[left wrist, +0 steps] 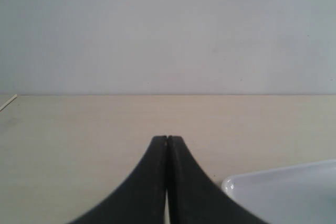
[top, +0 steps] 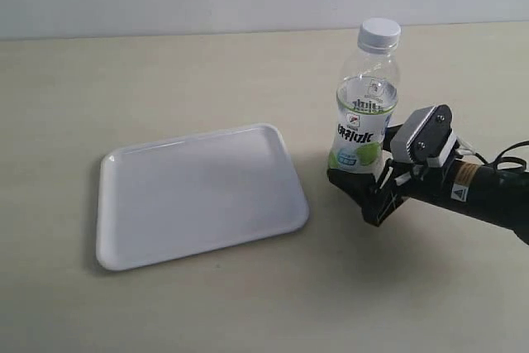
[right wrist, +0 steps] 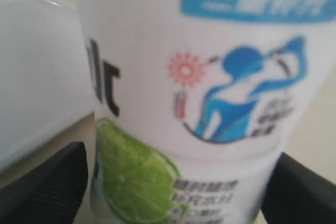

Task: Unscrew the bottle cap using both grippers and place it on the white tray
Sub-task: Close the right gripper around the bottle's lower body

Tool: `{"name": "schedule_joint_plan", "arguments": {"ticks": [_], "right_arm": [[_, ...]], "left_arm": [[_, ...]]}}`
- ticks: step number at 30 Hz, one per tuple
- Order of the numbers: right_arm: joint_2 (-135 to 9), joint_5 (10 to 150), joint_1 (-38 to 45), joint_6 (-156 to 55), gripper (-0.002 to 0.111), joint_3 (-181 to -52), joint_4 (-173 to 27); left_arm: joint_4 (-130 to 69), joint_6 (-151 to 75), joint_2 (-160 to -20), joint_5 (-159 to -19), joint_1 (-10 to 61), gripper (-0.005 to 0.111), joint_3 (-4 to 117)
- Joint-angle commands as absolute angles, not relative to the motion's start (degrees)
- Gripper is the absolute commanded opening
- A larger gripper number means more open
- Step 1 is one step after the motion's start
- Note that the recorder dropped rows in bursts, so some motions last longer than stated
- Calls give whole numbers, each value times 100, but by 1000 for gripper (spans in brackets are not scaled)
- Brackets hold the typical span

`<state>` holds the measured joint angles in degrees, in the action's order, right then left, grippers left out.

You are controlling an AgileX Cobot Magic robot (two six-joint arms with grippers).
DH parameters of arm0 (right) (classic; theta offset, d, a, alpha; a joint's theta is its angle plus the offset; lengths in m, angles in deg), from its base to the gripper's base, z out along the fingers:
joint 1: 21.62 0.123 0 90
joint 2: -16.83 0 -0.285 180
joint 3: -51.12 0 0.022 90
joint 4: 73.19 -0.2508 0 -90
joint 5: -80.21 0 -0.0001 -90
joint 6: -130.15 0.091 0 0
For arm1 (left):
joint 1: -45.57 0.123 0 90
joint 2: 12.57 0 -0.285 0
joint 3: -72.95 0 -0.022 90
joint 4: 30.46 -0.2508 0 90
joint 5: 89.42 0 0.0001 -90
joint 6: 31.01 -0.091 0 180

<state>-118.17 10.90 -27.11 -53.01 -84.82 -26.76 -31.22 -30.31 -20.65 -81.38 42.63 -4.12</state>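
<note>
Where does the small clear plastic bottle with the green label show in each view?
Exterior: small clear plastic bottle, upright, right of centre.
Left wrist: not in view.
Right wrist: bottle label fills the picture.
Shared landmark: flat glossy white rectangular tray, seen in all three.

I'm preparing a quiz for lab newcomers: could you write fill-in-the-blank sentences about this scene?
1. The bottle stands ____ on the table.
2. The bottle cap sits on the ____, not on the white tray.
3. The left end effector is fully ____.
4. The right end effector has open jaws around the bottle's ____ part.
Missing words: upright; bottle; shut; lower.
</note>
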Motion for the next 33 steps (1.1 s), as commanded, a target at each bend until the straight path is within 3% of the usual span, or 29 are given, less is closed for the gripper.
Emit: {"name": "schedule_joint_plan", "arguments": {"ticks": [1,33], "right_arm": [[-11887,1025,-2679,-5326,80,-8608,-2626],[-11887,1025,-2633,-4820,80,-8766,-2964]], "left_arm": [[-3138,-3023,-2035,-8153,4283,0,-427],[-3138,-3023,-2035,-8153,4283,0,-427]]}}
